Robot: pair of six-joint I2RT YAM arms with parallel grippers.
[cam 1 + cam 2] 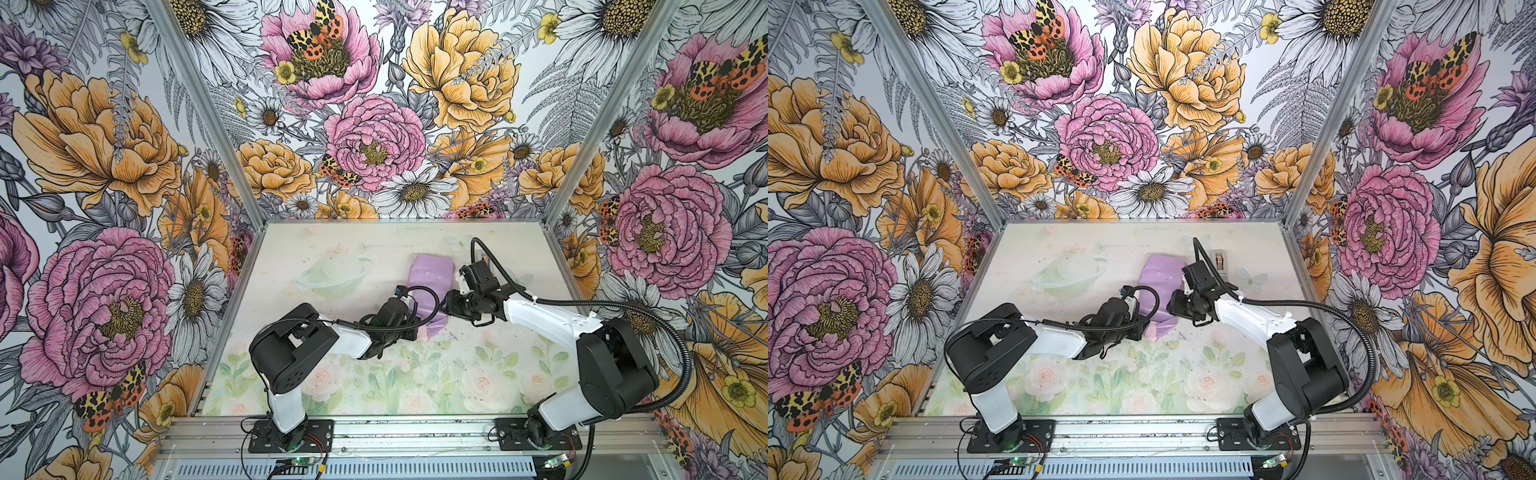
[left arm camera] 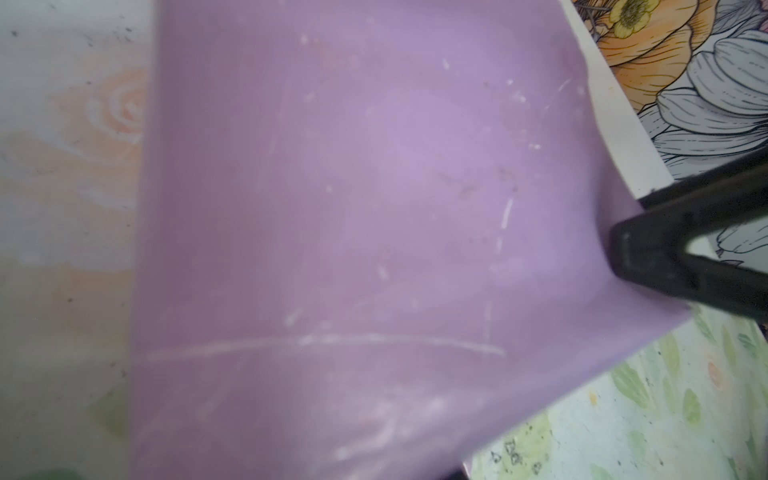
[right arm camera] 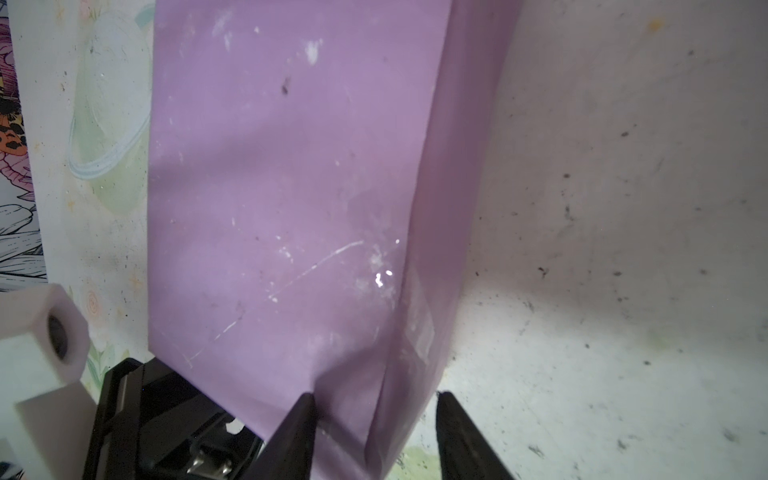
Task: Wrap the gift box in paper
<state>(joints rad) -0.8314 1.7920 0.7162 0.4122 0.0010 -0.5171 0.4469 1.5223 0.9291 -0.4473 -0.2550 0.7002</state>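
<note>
The paper lies lilac side out, folded into a long bundle on the table's middle. The gift box is hidden, with no navy showing anywhere. My left gripper reaches in at the bundle's near end, where the paper covers its fingers in its own wrist view. My right gripper stands open at the bundle's right side. The folded paper edge sits between its jaws. One finger touches the paper and the other finger is apart from it.
A grey tape dispenser stands behind the right wrist toward the back right. The floral table mat spreads bare to the left and toward the front edge. Patterned walls close in three sides. The left arm's cable loops above the bundle.
</note>
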